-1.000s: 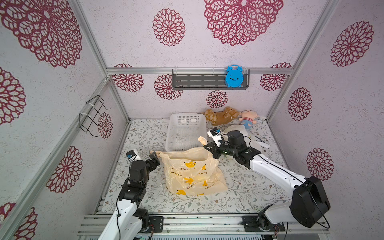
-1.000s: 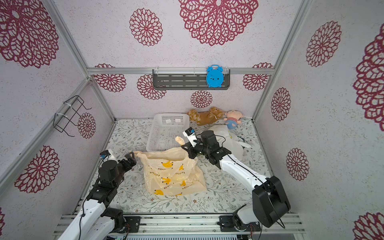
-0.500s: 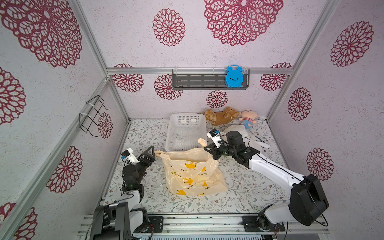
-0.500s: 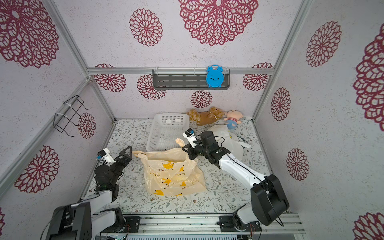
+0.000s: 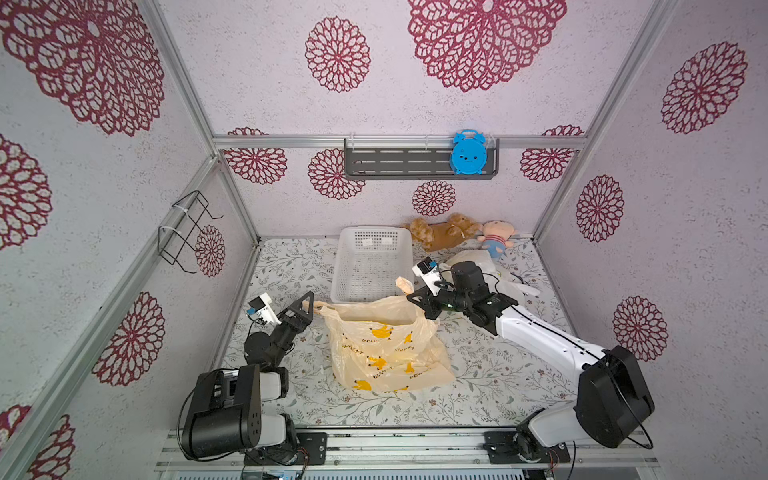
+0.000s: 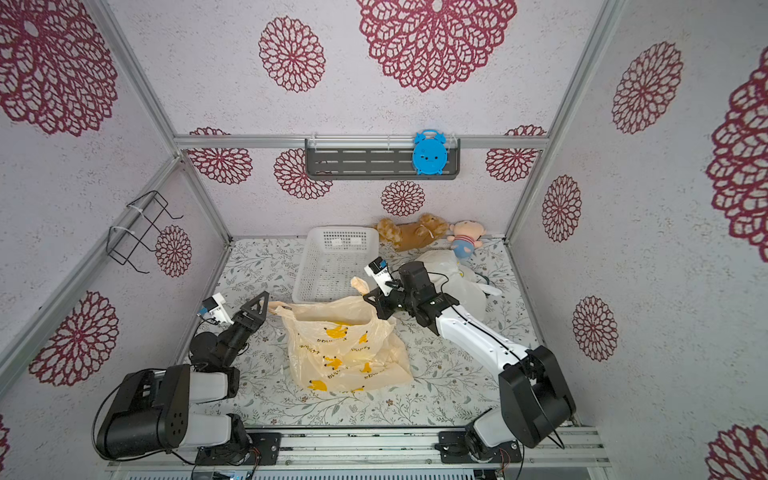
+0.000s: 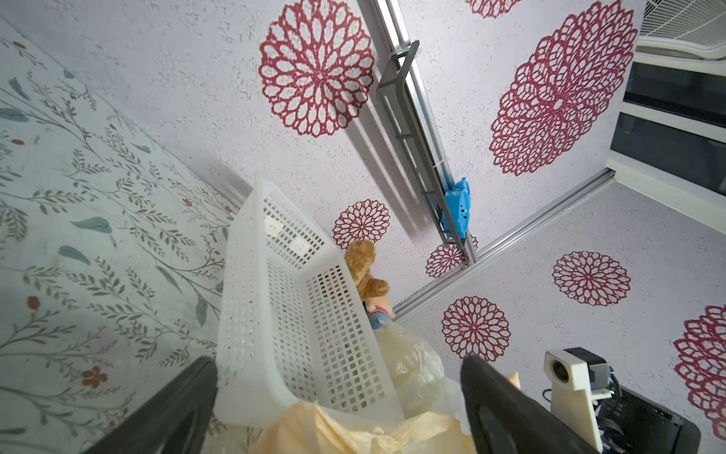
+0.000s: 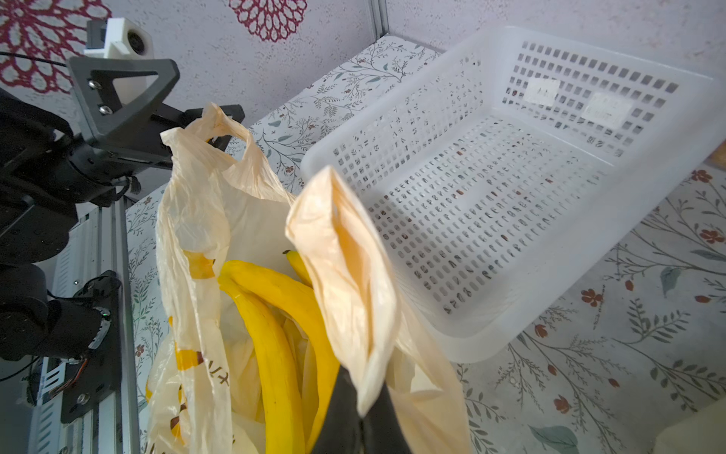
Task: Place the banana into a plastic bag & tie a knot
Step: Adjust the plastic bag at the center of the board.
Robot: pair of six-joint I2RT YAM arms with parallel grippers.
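Observation:
A pale yellow plastic bag (image 5: 386, 349) (image 6: 345, 349) printed with bananas lies mid-table, its mouth towards the basket. In the right wrist view, yellow bananas (image 8: 271, 326) rest inside the bag (image 8: 192, 220). My right gripper (image 5: 411, 297) (image 6: 366, 297) (image 8: 363, 408) is shut on one bag handle (image 8: 341, 255) and holds it up. My left gripper (image 5: 309, 307) (image 6: 262, 307) (image 7: 338, 363) is open at the bag's other handle (image 8: 220, 125) (image 7: 353, 432), which lies between the spread fingers; contact is unclear.
A white basket (image 5: 372, 262) sits just behind the bag. A teddy (image 5: 440, 230), a doll (image 5: 496, 237) and a crumpled white bag (image 5: 478, 262) lie at the back right. A wire rack (image 5: 187, 232) hangs on the left wall, a shelf with a blue clock (image 5: 469, 153) on the back wall.
My left arm has folded back towards its base and its open gripper now tilts up at the bag's near handle. The right gripper has kept its hold and stayed in place.

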